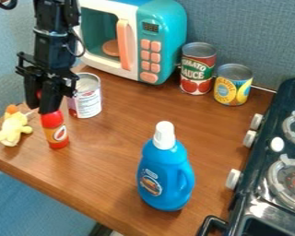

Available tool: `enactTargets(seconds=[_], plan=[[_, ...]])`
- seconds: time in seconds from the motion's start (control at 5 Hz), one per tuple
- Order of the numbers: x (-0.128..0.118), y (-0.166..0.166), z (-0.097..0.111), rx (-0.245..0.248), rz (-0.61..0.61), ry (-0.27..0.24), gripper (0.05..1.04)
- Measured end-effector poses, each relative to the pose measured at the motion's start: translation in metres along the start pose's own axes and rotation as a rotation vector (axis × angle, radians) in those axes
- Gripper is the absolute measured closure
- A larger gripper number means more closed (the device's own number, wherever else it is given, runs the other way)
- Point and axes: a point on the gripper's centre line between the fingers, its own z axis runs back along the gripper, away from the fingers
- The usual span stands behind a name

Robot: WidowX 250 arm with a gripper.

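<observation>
Since the gripper (50, 97) has its fingers pinched round the upper end of the red bottle (55, 131), I'd call this the grasp stage; any move calls for a firm, upright hold. Bottle's slim, smooth, plastic-looking, between a cylindrical metal can (88, 99) and a soft-looking yellow plush toy (13, 130), over the wood-grain tabletop (107, 161).
</observation>
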Motion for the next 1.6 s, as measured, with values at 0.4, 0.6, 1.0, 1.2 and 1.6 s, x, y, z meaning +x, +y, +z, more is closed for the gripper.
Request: enactTargets(seconds=[0.4,0.6,1.0,1.2,1.6], plan=[[0.004,0.001,0.009,-0.04,0.031,-0.026,0.11],[0.009,0.002,0.01,-0.044,0.038,-0.022,0.077],[0.024,0.002,0.043,-0.084,0.031,-0.11,0.083],[0.046,0.019,0.065,-0.09,0.024,-0.18,0.083],[0.072,0.048,0.049,-0.043,0.071,-0.179,0.083]])
